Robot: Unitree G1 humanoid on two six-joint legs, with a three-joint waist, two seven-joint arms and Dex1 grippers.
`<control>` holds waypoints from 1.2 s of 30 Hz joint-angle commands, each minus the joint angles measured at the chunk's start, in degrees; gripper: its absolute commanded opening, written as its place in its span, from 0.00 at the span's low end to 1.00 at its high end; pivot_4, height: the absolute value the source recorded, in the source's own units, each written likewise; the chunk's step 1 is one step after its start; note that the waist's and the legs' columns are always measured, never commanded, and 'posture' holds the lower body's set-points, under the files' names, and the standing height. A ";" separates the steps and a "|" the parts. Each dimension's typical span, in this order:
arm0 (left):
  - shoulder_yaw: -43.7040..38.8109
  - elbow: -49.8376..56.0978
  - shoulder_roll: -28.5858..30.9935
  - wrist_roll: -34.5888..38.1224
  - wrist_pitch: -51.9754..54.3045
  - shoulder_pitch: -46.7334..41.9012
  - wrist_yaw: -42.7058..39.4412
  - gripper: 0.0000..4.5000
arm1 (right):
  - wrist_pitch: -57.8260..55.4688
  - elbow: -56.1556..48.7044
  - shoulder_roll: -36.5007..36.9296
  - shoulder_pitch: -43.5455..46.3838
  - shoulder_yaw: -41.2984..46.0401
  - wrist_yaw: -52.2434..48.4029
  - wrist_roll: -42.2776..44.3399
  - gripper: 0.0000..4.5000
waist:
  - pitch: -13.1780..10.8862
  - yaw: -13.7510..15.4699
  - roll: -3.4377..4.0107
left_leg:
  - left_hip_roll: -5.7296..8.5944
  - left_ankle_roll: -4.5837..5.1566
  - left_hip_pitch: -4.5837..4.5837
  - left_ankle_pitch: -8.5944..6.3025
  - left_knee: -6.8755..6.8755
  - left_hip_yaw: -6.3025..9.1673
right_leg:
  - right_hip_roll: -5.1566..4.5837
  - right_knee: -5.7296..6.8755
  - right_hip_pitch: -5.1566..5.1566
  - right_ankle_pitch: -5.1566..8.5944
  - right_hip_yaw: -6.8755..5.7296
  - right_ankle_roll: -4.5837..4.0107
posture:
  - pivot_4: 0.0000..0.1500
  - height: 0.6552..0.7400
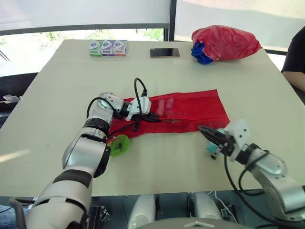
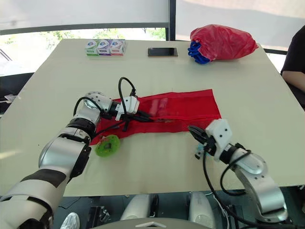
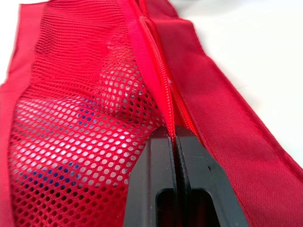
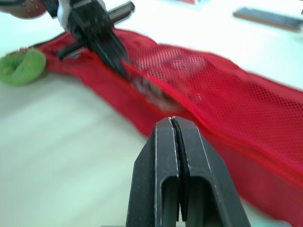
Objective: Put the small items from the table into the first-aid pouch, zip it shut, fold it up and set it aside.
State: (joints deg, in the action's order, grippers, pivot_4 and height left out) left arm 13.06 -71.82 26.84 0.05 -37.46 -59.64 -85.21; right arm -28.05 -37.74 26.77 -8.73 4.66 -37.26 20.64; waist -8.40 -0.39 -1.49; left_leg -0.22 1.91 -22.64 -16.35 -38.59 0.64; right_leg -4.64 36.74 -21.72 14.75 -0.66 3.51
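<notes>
- First-aid pouch (image 1: 190, 109) lies flat, unfolded, across the middle of the desk (image 1: 157, 176), mesh side up. Something blue shows through the mesh in the left wrist view.
- Left hand (image 1: 156, 117): fingers pressed together on the pouch's zip (image 3: 163, 80), the seam running straight into the pinch. Can't tell whether it has the slider or only the tape.
- Right hand (image 1: 202, 129): fingers closed with nothing between them, hovering just off the pouch's near edge at its right end.
- Round green item (image 1: 119, 144) sits on the desk beside the pouch's left end. A small teal thing (image 1: 210, 150) lies under the right hand; too hidden to identify.
- Judgement: loading isn't finished, so the zip shouldn't be run shut yet. Left hand's best use is to lift the zip edge and keep the mouth gaping. Right hand must open before it can take the teal thing, then feed it in low along the desk.
- Risk: thin fabric may drag or bunch if the pinch pulls sideways. Pull along the zip line.
- Desk is pale, smooth, glary. At the far edge: three small boxes (image 1: 108, 47), a phone (image 1: 165, 52), a stuffed red bag (image 1: 224, 43).
- Windows behind; a person (image 1: 296, 57) sits at the right edge.
</notes>
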 commanded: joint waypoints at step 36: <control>-10.04 31.36 -5.79 9.23 21.63 14.78 4.08 0.97 | 6.72 -9.19 6.31 -22.29 25.47 -7.04 17.28 1.00 | 0.00 0.24 0.00 | -0.07 0.00 0.07 0.00 -0.02 0.01 | -0.01 0.02 0.10 0.00 0.01 0.00 | 1.00 1.00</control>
State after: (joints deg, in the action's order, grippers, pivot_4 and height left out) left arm 3.11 -46.07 21.32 7.08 -18.85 -44.99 -82.17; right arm -22.48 -44.73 32.70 -30.75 28.06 -44.40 37.00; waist -8.40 -0.16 -1.49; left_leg -0.29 1.91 -22.57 -16.35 -38.61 0.64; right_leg -4.65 36.76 -21.62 14.75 -0.64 3.51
